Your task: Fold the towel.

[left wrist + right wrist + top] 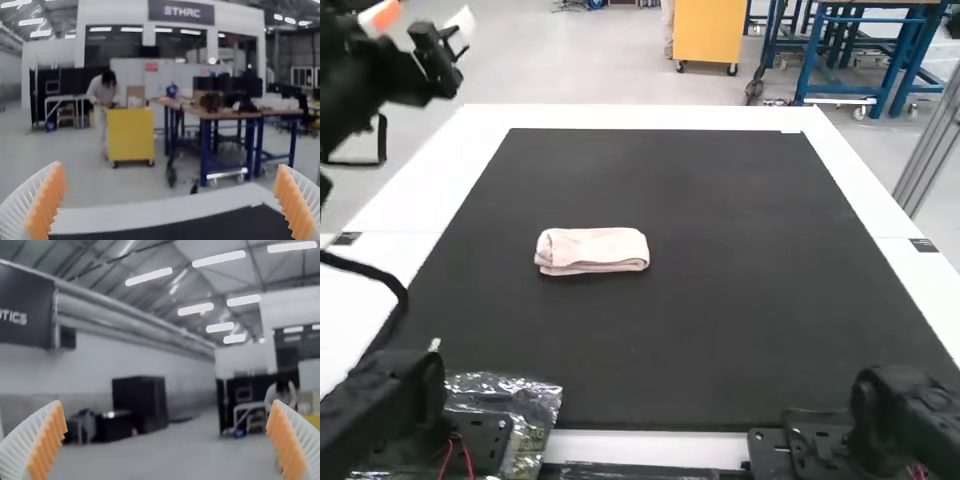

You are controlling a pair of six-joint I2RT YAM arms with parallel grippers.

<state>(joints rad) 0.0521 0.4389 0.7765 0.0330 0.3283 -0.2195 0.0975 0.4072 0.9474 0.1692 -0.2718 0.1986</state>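
Observation:
The pale pink towel (592, 249) lies folded into a small, narrow rectangle on the black mat (720, 320), slightly left of the middle, with layered edges along its near side. My left gripper (421, 22) is raised at the far left, well away from the towel and touching nothing. In the left wrist view, the left gripper (170, 166) has its ribbed fingers wide apart with nothing between them. The right gripper (167, 402) in the right wrist view is likewise open, holding nothing.
White table borders (640, 117) frame the mat. Crumpled clear plastic packaging (505, 400) lies at the near left beside the left arm's base. The right arm's base (820, 445) stands at the near right. A black cable (370, 270) loops over the left border.

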